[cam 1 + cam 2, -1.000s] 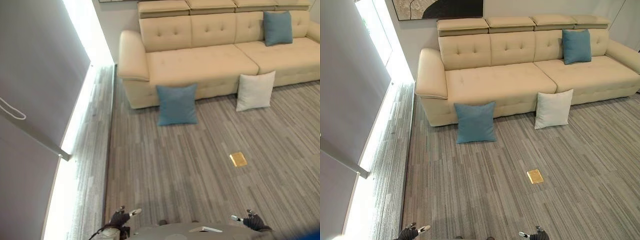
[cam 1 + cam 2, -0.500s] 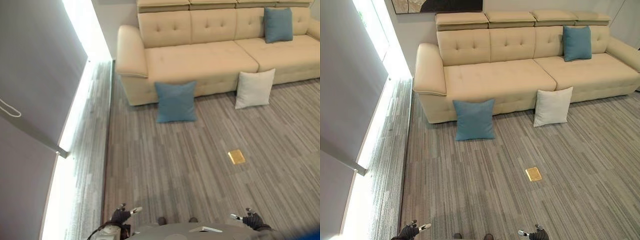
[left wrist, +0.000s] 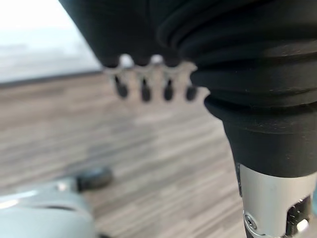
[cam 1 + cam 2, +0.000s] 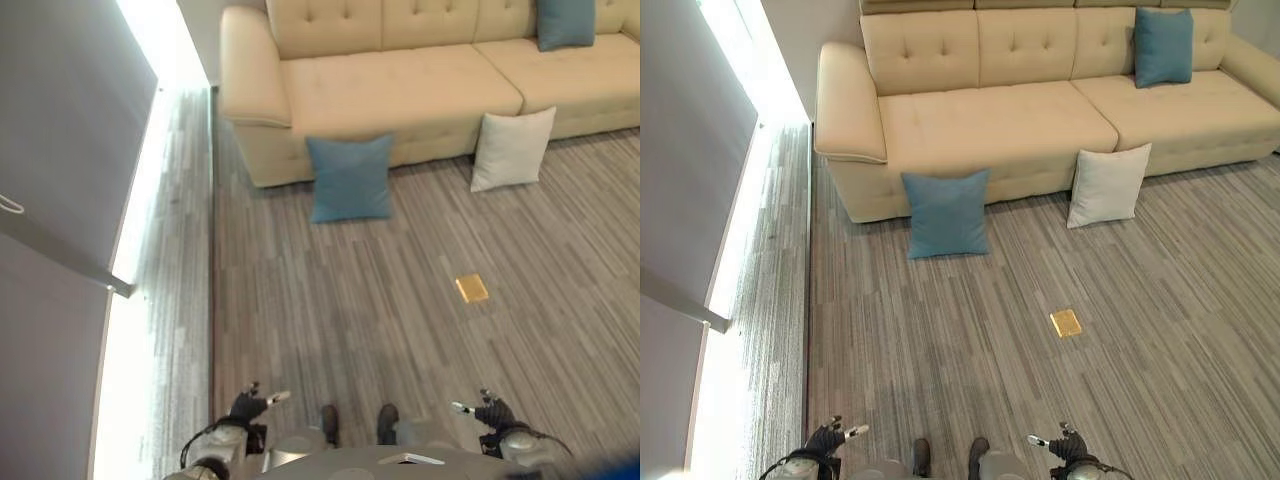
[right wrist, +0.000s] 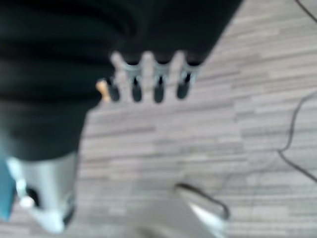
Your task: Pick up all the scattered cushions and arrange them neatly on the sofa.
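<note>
A long cream sofa (image 4: 1000, 120) with button-tufted backrests and a rounded armrest stands against the far wall, and everything else is placed from it. Three square cushions are in sight. One teal cushion (image 4: 946, 213) stands upright on the floor, leaning against the front of the sofa below the seat nearest the armrest. A white cushion (image 4: 1108, 186) also stands on the floor, tilted back against the sofa's front, roughly where the two seat sections meet. A second teal cushion (image 4: 1163, 46) is on the sofa itself, upright against the backrest toward the end away from the armrest. All three look plump and smooth, with sharp corners.

The floor in front of the sofa is grey striped carpet (image 4: 990, 340). A small flat yellow rectangle (image 4: 1065, 323) lies on it, well apart from the sofa and out in front of the white cushion; what it is cannot be told. Beyond the sofa's armrest end a bright strip of window (image 4: 735, 180) runs along the side wall.

The left hand (image 4: 248, 405) and the right hand (image 4: 490, 411) hang low, far from the sofa and from every cushion. In the wrist views the fingers (image 3: 143, 89) of the left and the fingers (image 5: 158, 87) of the right hang straight in a row, relaxed and holding nothing.
</note>
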### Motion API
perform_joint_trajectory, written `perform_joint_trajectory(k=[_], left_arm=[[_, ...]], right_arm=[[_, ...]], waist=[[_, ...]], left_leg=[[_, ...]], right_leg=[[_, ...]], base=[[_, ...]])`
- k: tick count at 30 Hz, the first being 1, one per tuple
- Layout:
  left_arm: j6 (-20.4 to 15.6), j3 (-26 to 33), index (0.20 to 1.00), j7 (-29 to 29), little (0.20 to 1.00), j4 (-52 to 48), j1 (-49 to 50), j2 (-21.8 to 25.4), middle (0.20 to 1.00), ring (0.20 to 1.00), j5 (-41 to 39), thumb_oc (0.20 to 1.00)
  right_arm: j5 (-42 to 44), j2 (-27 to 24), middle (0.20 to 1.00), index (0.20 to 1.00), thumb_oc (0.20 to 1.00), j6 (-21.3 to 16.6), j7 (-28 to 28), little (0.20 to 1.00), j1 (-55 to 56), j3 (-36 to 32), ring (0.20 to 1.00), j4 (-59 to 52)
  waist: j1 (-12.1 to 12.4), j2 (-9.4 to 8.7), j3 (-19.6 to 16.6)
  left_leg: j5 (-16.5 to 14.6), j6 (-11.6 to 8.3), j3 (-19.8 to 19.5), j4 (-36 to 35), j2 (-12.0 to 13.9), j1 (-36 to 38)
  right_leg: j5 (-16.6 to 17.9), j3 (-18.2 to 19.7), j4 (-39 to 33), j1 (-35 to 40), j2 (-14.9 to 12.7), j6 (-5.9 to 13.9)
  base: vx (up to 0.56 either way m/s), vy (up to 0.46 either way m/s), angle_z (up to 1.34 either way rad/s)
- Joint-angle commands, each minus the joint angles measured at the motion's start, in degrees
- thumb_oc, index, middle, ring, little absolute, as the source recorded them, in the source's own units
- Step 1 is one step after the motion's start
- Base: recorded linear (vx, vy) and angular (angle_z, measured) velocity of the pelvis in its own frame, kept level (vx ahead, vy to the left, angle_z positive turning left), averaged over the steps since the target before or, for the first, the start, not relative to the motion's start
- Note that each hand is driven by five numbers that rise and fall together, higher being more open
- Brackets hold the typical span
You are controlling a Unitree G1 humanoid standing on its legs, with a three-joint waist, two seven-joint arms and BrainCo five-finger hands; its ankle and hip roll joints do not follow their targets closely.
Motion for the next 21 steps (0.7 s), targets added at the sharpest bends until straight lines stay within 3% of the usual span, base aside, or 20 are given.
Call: perform_joint_trajectory(k=[1,5,7,9,11,12,13,15,17,18,20,21], left_arm=[[-1.30,-0.06,1.000,-0.11,1.000,0.12,-0.69,-0.46,1.000,1.000,-0.60,1.000],[-1.35,-0.47,1.000,-0.27,1.000,-0.14,-0.85,-0.52,1.000,1.000,0.14,1.000],[-1.42,-1.59,1.000,-0.97,1.000,0.13,-1.49,-1.10,1.000,1.000,0.46,1.000],[-1.45,-2.03,1.000,-1.09,1.000,0.36,-1.41,-1.46,1.000,1.000,0.70,1.000],[-1.36,-1.72,1.000,-1.35,1.000,0.16,-1.40,-1.50,1.000,1.000,-0.03,1.000],[-1.36,-1.72,1.000,-1.35,1.000,0.16,-1.40,-1.50,1.000,1.000,-0.03,1.000],[-1.48,-1.84,1.000,-0.99,1.000,0.20,-2.17,-1.20,1.000,1.000,-0.86,1.000],[-1.29,-2.20,1.000,-0.94,1.000,-0.13,-2.66,-0.83,1.000,1.000,-1.39,1.000],[-1.29,-2.65,1.000,-0.86,1.000,-0.13,-2.87,-0.64,1.000,1.000,-1.04,1.000],[-1.27,-2.99,1.000,-0.93,1.000,-0.07,-2.72,-0.40,1.000,1.000,-0.27,1.000],[-1.36,-2.23,1.000,-0.65,1.000,0.89,-1.42,0.01,1.000,1.000,0.47,1.000],[-1.25,-1.86,1.000,-0.75,1.000,1.22,-1.12,0.07,1.000,1.000,0.66,1.000]], right_arm=[[-0.86,-0.99,1.000,1.000,1.000,-0.28,-0.39,1.000,-1.03,1.60,1.000,-0.02],[-1.25,-0.96,1.000,1.000,1.000,-0.52,-0.17,1.000,-0.77,2.24,1.000,-0.63],[-1.32,-1.14,1.000,1.000,1.000,-0.33,-0.13,1.000,-0.06,2.43,1.000,-0.02],[-1.04,-1.25,1.000,1.000,1.000,-0.42,-0.07,1.000,0.45,2.12,1.000,0.22],[-0.49,-1.63,1.000,1.000,1.000,-0.56,-0.02,1.000,0.65,1.96,1.000,0.00],[-0.49,-1.63,1.000,1.000,1.000,-0.56,-0.02,1.000,0.65,1.96,1.000,0.00],[0.29,-1.83,1.000,1.000,1.000,-0.78,-0.14,1.000,0.48,2.36,1.000,-0.63],[0.82,-2.33,1.000,1.000,1.000,-0.96,-0.35,1.000,0.04,2.66,1.000,-1.49],[1.28,-2.57,1.000,1.000,1.000,-1.06,-0.48,1.000,-0.26,2.52,1.000,-1.68],[1.71,-2.98,1.000,1.000,1.000,-1.28,-0.38,1.000,-0.45,2.48,1.000,-2.26],[1.17,-2.95,1.000,1.000,1.000,-1.60,-0.51,1.000,-0.82,3.18,1.000,-3.02],[1.01,-2.76,1.000,1.000,1.000,-1.62,-0.29,1.000,-0.88,3.29,1.000,-3.04]], waist=[[0.62,-0.47,-1.59],[-0.64,-1.03,-0.93],[-2.32,-0.81,-1.61],[-2.69,-0.52,-2.54],[-2.77,-0.59,-2.99],[-2.78,-0.59,-2.98],[-2.51,-1.54,-2.19],[-1.69,-2.64,-1.06],[-1.13,-3.53,-0.44],[-0.81,-4.07,-0.74],[0.39,-3.13,-1.44],[0.51,-3.19,-1.90]], left_leg=[[-3.82,-2.15,-5.12,2.39,-0.86,1.38],[-4.74,-2.61,-6.70,1.82,-1.28,3.29],[-5.39,-3.96,-9.49,3.03,-0.78,4.81],[-5.00,-5.33,-9.61,3.82,0.22,5.08],[-3.45,-7.68,-8.96,9.52,1.25,3.40],[-3.45,-7.68,-8.97,9.52,1.25,3.40],[-0.56,-9.89,-7.94,17.75,1.69,-0.41],[1.17,-10.40,-7.48,23.96,1.18,-4.02],[-0.22,-9.43,-5.18,23.04,1.41,-7.34],[-2.69,-8.02,-3.59,17.94,0.93,-9.26],[4.65,-7.98,-4.46,8.60,0.86,-13.83],[3.93,-7.64,-4.42,8.11,0.62,-12.89]], right_leg=[[9.95,-0.75,-17.29,6.89,-1.08,2.38],[11.93,0.03,-23.81,4.36,2.14,2.18],[11.36,4.85,-25.53,5.42,4.62,0.98],[10.86,3.98,-26.48,7.01,5.25,0.05],[10.00,1.85,-27.52,9.39,5.12,-0.86],[10.00,1.85,-27.52,9.40,5.12,-0.86],[9.21,1.19,-28.21,11.85,5.06,-2.05],[8.88,0.88,-29.13,13.96,4.68,-2.96],[8.40,0.46,-30.49,15.60,4.02,-2.81],[7.75,0.24,-31.82,16.97,3.73,-2.29],[5.68,2.22,-32.66,19.70,5.06,-2.03],[5.30,2.83,-32.64,20.08,5.12,-2.02]], base=[[0.18,-0.044,-0.02],[0.22,-0.072,-0.07],[0.36,-0.157,0.67],[0.29,-0.178,1.22],[0.18,-0.132,0.90],[0.12,-0.165,0.37],[0.12,-0.185,0.18],[0.12,-0.163,0.06],[0.17,-0.089,0.29],[0.39,-0.050,0.40],[0.52,0.089,0.38],[0.52,0.169,-0.37]])
